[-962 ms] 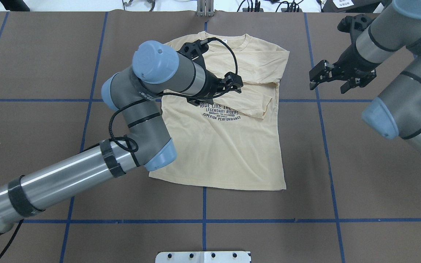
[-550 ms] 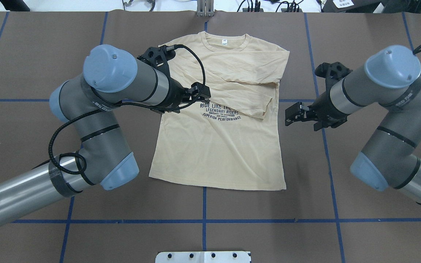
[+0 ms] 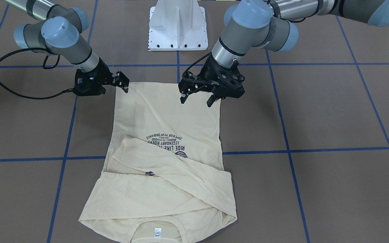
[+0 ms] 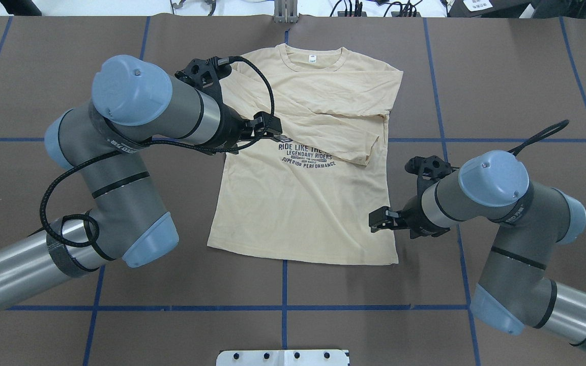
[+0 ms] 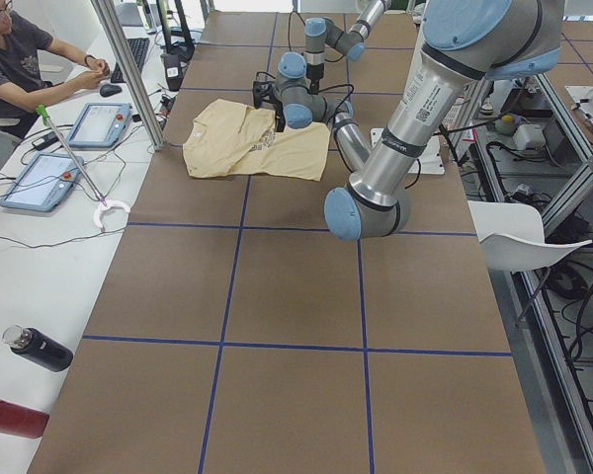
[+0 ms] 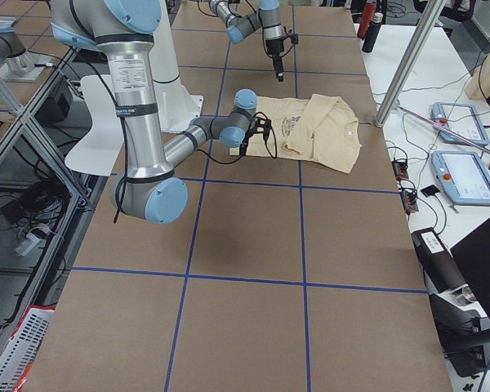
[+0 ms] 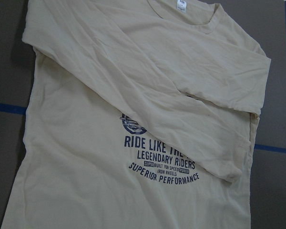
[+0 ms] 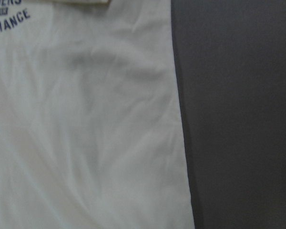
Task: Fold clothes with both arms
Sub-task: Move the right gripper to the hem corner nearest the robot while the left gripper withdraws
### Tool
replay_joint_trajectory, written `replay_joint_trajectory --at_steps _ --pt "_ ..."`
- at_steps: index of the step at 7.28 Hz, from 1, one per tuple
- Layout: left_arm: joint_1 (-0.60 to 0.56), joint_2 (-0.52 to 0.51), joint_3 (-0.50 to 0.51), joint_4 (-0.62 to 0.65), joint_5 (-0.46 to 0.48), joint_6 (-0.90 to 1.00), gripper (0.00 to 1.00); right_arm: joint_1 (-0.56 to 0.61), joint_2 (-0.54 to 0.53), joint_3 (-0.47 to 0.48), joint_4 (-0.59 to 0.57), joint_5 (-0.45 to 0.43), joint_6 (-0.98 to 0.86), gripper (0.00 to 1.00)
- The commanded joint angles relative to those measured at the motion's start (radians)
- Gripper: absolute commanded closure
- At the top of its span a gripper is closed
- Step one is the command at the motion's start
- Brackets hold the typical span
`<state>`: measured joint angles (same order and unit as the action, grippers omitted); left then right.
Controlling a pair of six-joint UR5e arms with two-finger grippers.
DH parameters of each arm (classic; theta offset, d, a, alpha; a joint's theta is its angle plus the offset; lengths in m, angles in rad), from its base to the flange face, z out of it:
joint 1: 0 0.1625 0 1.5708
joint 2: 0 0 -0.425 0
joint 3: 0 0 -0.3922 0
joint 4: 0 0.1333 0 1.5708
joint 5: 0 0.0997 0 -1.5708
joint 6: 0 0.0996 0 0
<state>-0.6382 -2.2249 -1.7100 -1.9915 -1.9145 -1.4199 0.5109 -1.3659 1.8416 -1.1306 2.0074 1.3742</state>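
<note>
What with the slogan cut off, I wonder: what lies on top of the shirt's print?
A folded sleeve lies across the T-shirt, covering the print along its top; the lettering beneath it is hidden.

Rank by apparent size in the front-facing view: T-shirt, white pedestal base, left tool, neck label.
1. T-shirt
2. white pedestal base, cut off by the top edge
3. left tool, held above the table, so it may look enlarged
4. neck label

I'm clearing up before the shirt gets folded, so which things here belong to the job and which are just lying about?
Job: T-shirt, left gripper, right gripper.
Lying about: black bottle, red bottle, tablets, white chair.
</note>
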Motion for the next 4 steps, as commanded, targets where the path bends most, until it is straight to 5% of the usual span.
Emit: replay_joint_trajectory --at_steps 1,2,4 --pt "-0.012 0.001 -0.002 0.000 0.000 0.022 0.00 -0.055 -0.002 -0.001 -0.008 -0.039 0.019 0.02" --pt "-0.012 0.002 -0.002 0.000 -0.001 0.027 0.00 -0.055 -0.004 0.001 -0.017 -0.035 0.022 0.05" --pt "-0.012 0.008 -0.002 -0.001 -0.001 0.029 0.00 -0.058 0.004 0.002 -0.054 -0.033 0.022 0.34"
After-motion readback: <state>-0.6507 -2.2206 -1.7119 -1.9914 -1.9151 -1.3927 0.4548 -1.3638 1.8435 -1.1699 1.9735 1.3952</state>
